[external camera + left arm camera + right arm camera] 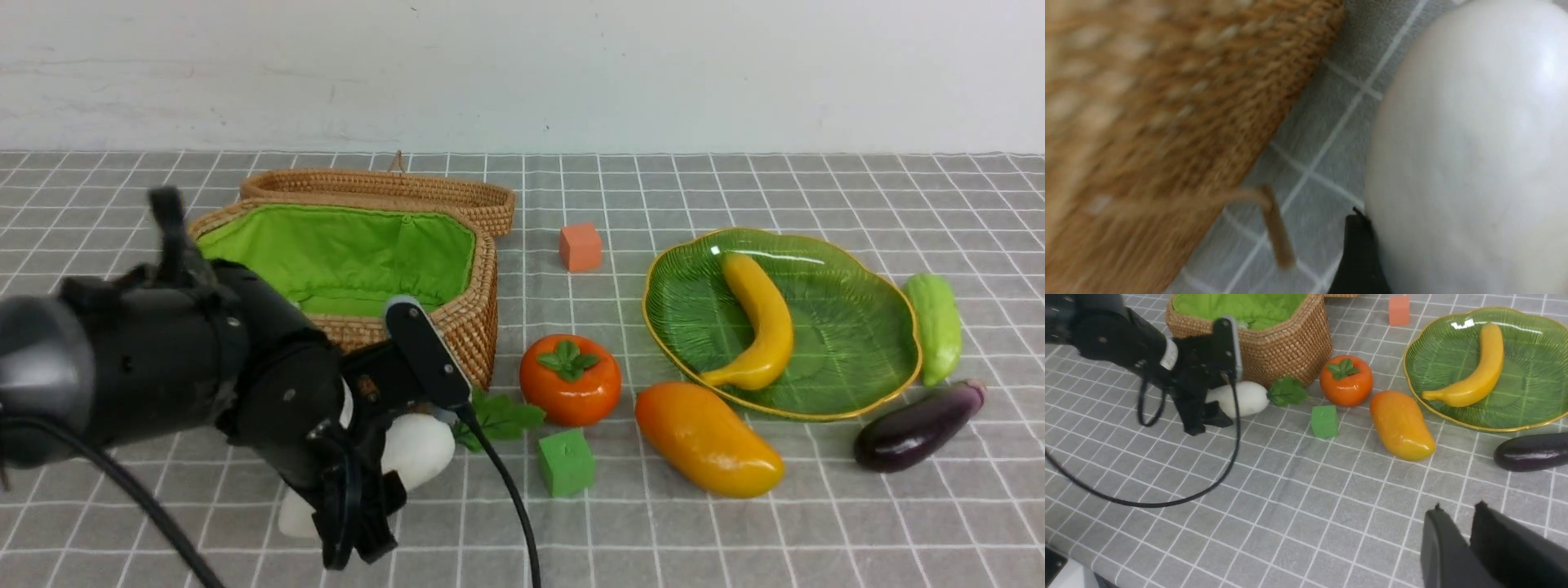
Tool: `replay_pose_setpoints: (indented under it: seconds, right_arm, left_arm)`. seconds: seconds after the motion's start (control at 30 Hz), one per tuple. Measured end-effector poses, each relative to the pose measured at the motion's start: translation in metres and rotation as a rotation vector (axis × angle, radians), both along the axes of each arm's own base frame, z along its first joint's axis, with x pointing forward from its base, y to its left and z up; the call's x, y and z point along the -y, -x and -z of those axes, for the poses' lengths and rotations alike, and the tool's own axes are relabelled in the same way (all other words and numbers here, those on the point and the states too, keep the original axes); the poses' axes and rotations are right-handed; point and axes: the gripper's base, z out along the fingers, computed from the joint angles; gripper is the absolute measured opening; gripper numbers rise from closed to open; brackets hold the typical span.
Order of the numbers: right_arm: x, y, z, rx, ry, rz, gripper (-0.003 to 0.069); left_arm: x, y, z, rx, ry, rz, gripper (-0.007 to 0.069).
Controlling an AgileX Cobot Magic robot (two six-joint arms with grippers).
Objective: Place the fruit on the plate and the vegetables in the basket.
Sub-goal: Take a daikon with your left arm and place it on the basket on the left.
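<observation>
the wicker basket (pixel 483 278), lid open, shows only green lining inside, toward the table's left edge. the green plate (pixel 857 347) toward the right edge carries the banana (pixel 763 318). the persimmon (pixel 570 380), mango (pixel 706 441), eggplant (pixel 918 425) and gourd (pixel 935 327) lie on the table around it. the left gripper (pixel 357 529) has its fingers (pixel 1359 253) seemingly clamped on the white radish (pixel 420 449), beside the basket's near wall. the right gripper (pixel 1457 510) has its fingers nearly together, empty.

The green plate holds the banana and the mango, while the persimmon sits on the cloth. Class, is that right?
No. The green plate holds only the banana; the mango lies on the cloth beside its rim, as the front view shows. The persimmon does sit on the cloth.
</observation>
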Motion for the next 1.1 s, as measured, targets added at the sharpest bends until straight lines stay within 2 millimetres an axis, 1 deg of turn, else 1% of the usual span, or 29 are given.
replay_pose_setpoints:
  seconds: [0.07, 0.13, 0.17, 0.23, 0.27, 0.3, 0.37, 0.4, 0.43, 0.5, 0.53, 0.57, 0.6, 0.7, 0.83, 0.87, 0.93, 0.97, 1.0, 1.03, 1.1]
  right_arm:
    - [0.0, -0.001, -0.002, 0.017, -0.01, 0.003, 0.0119]
    - [0.0, -0.002, -0.004, 0.047, -0.026, 0.009, 0.0119]
    - [0.0, -0.003, -0.006, 0.063, -0.035, 0.012, 0.0119]
    - [-0.001, -0.004, -0.008, 0.083, -0.046, 0.016, 0.0119]
    - [-0.001, -0.004, -0.008, 0.087, -0.048, 0.017, 0.0119]
    - [-0.001, -0.005, -0.01, 0.106, -0.058, 0.02, 0.0119]
    - [-0.001, -0.005, -0.012, 0.126, -0.069, 0.024, 0.012]
    - [-0.001, -0.006, -0.012, 0.13, -0.071, 0.025, 0.0123]
    - [-0.001, -0.006, -0.012, 0.13, -0.072, 0.025, 0.0123]
    - [-0.001, -0.006, -0.012, 0.13, -0.072, 0.024, 0.0124]
    - [-0.001, -0.006, -0.012, 0.128, -0.071, 0.024, 0.0125]
    - [-0.001, -0.005, -0.012, 0.127, -0.071, 0.024, 0.0125]
    - [-0.001, -0.005, -0.012, 0.121, -0.067, 0.023, 0.0125]
    - [-0.001, -0.005, -0.01, 0.106, -0.06, 0.019, 0.0127]
    - [-0.001, -0.004, -0.009, 0.096, -0.055, 0.017, 0.0127]
    - [-0.001, -0.004, -0.009, 0.095, -0.054, 0.017, 0.0127]
    - [-0.001, -0.004, -0.009, 0.095, -0.054, 0.017, 0.0127]
    - [-0.001, -0.004, -0.009, 0.095, -0.054, 0.017, 0.0127]
    - [-0.001, -0.004, -0.009, 0.095, -0.054, 0.017, 0.0127]
    - [-0.001, -0.004, -0.009, 0.095, -0.055, 0.017, 0.0127]
    - [-0.001, -0.004, -0.009, 0.095, -0.055, 0.017, 0.0127]
  left_arm:
    - [-0.004, 0.011, -0.02, 0.014, 0.038, 0.011, 0.0489]
    - [-0.007, 0.022, -0.048, 0.055, 0.084, 0.043, 0.0489]
    - [-0.008, 0.025, -0.067, 0.093, 0.108, 0.058, 0.0489]
    - [-0.01, 0.023, -0.09, 0.164, 0.122, 0.076, 0.0489]
    - [-0.01, 0.023, -0.091, 0.167, 0.122, 0.076, 0.0489]
    - [-0.015, 0.013, -0.114, 0.258, 0.109, 0.077, 0.0489]
    - [-0.023, -0.006, -0.132, 0.338, 0.068, 0.054, 0.0489]
    - [-0.027, -0.019, -0.137, 0.368, 0.041, 0.038, 0.0489]
    - [-0.029, -0.024, -0.138, 0.374, 0.031, 0.032, 0.0489]
    - [-0.035, -0.043, -0.135, 0.38, -0.013, 0.011, 0.0489]
    - [-0.041, -0.062, -0.124, 0.361, -0.075, 0.01, 0.0489]
    - [-0.041, -0.064, -0.123, 0.362, -0.085, 0.012, 0.0489]
    - [-0.043, -0.076, -0.111, 0.338, -0.13, 0.022, 0.0489]
    - [-0.045, -0.092, -0.083, 0.279, -0.228, 0.056, 0.0489]
    - [-0.044, -0.098, -0.072, 0.257, -0.262, 0.07, 0.0497]
    - [-0.044, -0.098, -0.072, 0.26, -0.266, 0.069, 0.0515]
    - [-0.045, -0.098, -0.074, 0.268, -0.265, 0.059, 0.058]
    - [-0.045, -0.098, -0.075, 0.271, -0.257, 0.045, 0.0627]
    - [-0.045, -0.097, -0.075, 0.272, -0.256, 0.042, 0.0632]
    - [-0.045, -0.097, -0.076, 0.269, -0.245, 0.022, 0.0655]
    - [-0.046, -0.096, -0.077, 0.264, -0.234, -0.004, 0.0664]
